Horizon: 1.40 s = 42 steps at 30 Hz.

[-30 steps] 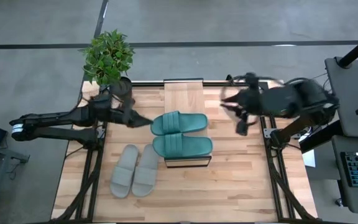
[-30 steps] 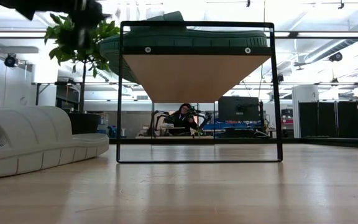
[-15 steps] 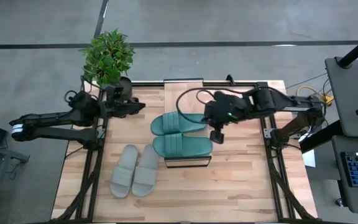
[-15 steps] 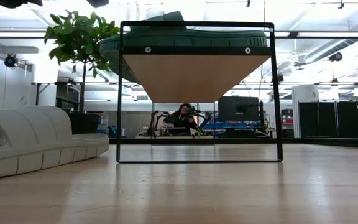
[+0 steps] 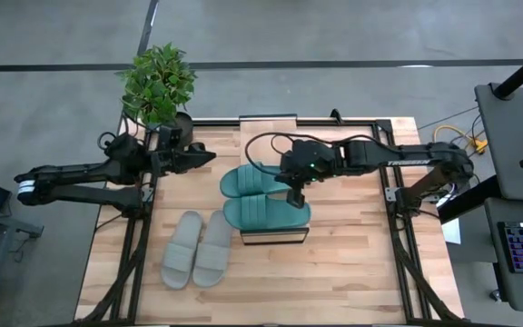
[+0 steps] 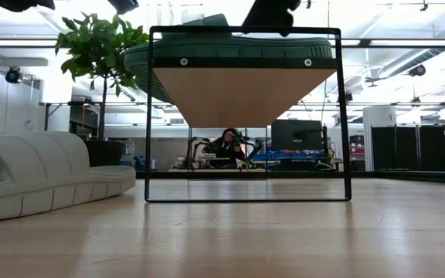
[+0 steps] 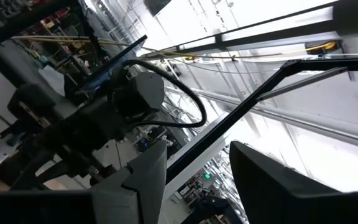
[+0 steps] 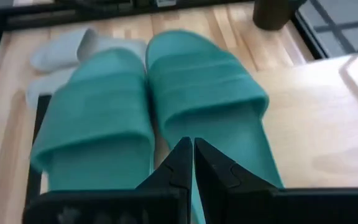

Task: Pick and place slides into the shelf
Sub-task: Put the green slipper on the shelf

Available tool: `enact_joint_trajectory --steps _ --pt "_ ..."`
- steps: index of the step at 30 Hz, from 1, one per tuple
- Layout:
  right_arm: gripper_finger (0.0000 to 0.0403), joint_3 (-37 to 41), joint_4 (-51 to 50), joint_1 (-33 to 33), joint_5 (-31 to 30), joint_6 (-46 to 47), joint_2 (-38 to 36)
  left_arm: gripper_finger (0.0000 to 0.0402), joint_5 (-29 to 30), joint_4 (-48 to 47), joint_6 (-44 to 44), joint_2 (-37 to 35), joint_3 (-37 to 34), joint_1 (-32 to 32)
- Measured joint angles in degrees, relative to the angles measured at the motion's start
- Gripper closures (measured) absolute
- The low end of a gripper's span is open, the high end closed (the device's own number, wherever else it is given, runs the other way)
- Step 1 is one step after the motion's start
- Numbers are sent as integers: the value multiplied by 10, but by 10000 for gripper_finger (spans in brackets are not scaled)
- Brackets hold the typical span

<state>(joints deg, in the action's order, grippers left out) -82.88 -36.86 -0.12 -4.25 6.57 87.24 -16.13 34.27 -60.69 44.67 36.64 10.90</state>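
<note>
Two teal-green slides (image 5: 263, 180) (image 5: 267, 214) lie side by side, soles down, on the wood top of the shelf (image 5: 269, 136); the right wrist view shows them close up (image 8: 207, 81) (image 8: 95, 118). The pale grey pair (image 5: 196, 248) lies on the table to the shelf's left. My right gripper (image 5: 296, 194) (image 8: 193, 149) is shut, low over the teal slides' right ends. My left gripper (image 5: 203, 157) (image 7: 197, 186) is open and empty, raised left of the shelf. My right gripper's shut fingertips (image 8: 182, 152) come from the table's right side, slanting down at the teal slides' right ends (image 8: 241, 155), near the gap between the pair. I cannot tell whether they touch a slide.
A potted plant (image 5: 157, 86) stands at the table's far left corner, close behind my left arm. Bare table top (image 5: 352, 263) lies right of the shelf and toward the near edge. A person sits far off in the room behind (image 6: 228, 145).
My right gripper has swung from over the table's right side toward the left and down, arriving over the teal slides on the shelf. My left gripper has drawn back from the far teal slide toward the table's far edge. The slides have stayed in place.
</note>
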Motion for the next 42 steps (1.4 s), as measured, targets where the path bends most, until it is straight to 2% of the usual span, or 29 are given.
enact_joint_trajectory --steps 8,11,21,25,29,32,35,38,40,42 --pt "392 8 59 -9 0 45 8 241 -1 1 12 -4 -3 0" --pt "375 8 58 -8 -2 -19 8 241 -1 -1 17 -5 -3 0" --pt "291 8 60 -7 -20 -326 10 241 -1 -2 15 -4 -3 0" --pt "270 8 60 -7 -24 -387 10 241 -1 -3 15 1 -3 0" --pt "262 8 57 -19 -65 -377 10 241 -1 -3 14 10 -3 0" --pt "271 10 49 -52 -72 -337 10 241 3 -2 13 18 -3 0" --pt "297 11 23 -105 1 -291 10 241 20 -2 11 27 -3 0" --pt "341 14 3 -153 85 -246 10 241 30 -2 10 38 -2 0" --pt "374 13 -15 -173 98 -232 10 241 31 -2 10 44 -2 0" --pt "388 13 -36 -183 101 -236 10 241 31 -2 10 49 -2 0"
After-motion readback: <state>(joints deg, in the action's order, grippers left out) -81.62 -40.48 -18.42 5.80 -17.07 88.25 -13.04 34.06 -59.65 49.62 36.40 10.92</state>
